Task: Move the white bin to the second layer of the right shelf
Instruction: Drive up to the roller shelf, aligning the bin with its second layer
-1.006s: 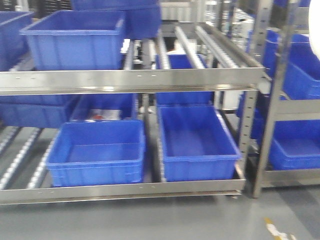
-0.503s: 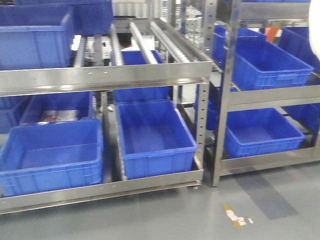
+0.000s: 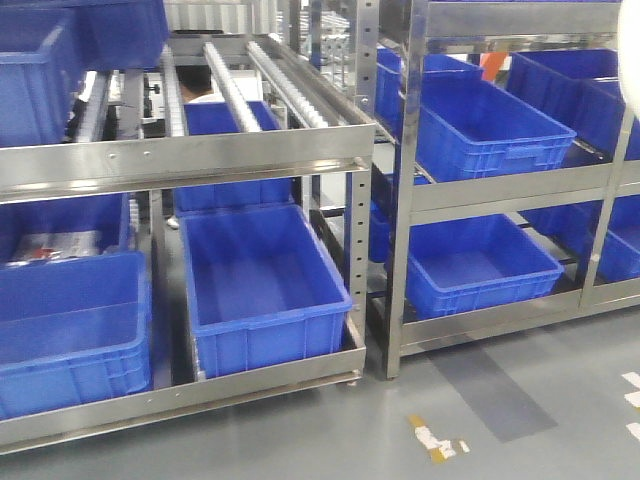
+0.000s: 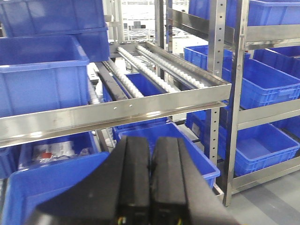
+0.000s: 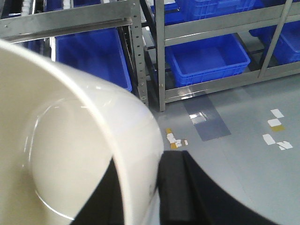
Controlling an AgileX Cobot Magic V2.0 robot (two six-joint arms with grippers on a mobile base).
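front view: the right shelf second layer (image 3: 500, 185) is full of blue crates (image 3: 480, 125), close together.

left wrist: the left pincer (image 4: 151, 166) is closed and empty.

right wrist: the right pincer (image 5: 140, 187) clamps the white bin (image 5: 61, 140) by its wall; carried, not yet placed.

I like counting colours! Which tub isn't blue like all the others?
The white tub, the one the right pincer is gripping by its rim. Every crate on the metal shelves is blue; this one alone is creamy white and rounded.
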